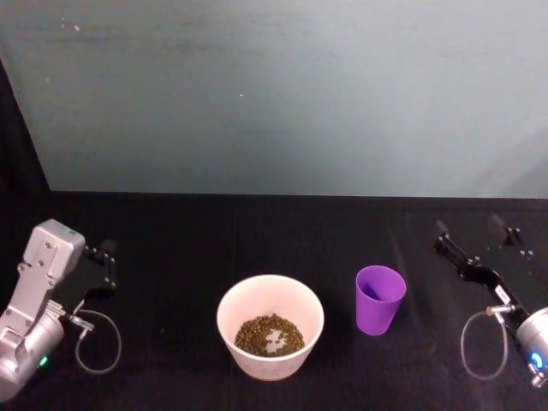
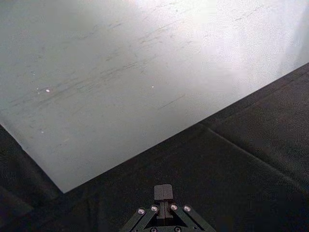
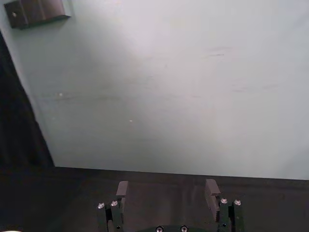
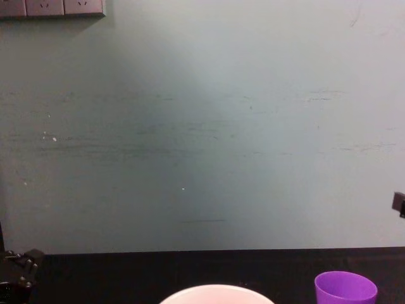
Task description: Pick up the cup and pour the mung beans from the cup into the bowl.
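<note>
Purple cup upright on the black tabletop just right of the bowl (beans already inside), probably light, smooth, best gripped mid-wall; right pincer wide open, empty, nearby; left pincer closed, empty, parked far left.

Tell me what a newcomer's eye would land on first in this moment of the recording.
The bright purple cup stands upright on the black table, just to the robot's right of the pale bowl, which holds greenish-brown mung beans. The two are close but apart. The left gripper sits shut at the table's left side and the right gripper open at its right side, both clear of cup and bowl.
</note>
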